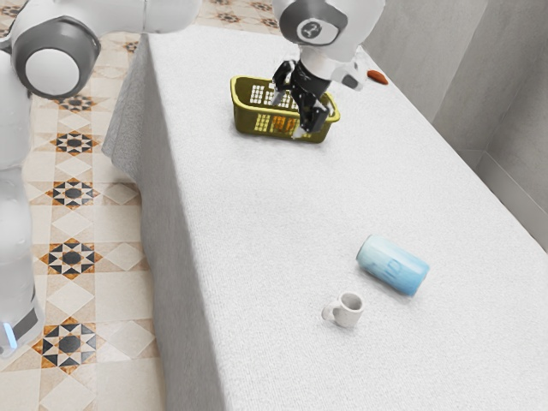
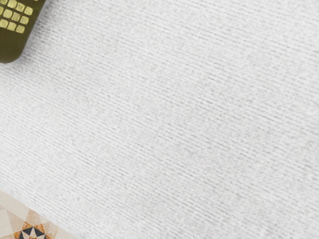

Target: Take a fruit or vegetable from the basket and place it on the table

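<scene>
My gripper point(image 1: 288, 116) is spread wide, its two fingers well apart and, as far as I can see, nothing held between them. It hangs tilted at the basket point(image 1: 247, 123); whether a fingertip touches the rim I can't tell. Inside, through the slotted wall, I make out an orange fruit or vegetable point(image 1: 280, 125), low down, its shape mostly hidden. I expect it to be light and fairly firm, with a smooth skin that could slip or bruise if I squeeze hard. I'd straighten up, come down from above and take it across its widest middle, keeping clear of the basket's walls so I don't drag them along.

Farther out, a reddish-brown, longish thing point(image 1: 377, 77) lies on the white-covered table point(image 1: 257, 223). Well apart from the basket are a blue can point(image 1: 394, 265), on its side, and a small mug point(image 1: 349, 310).
</scene>
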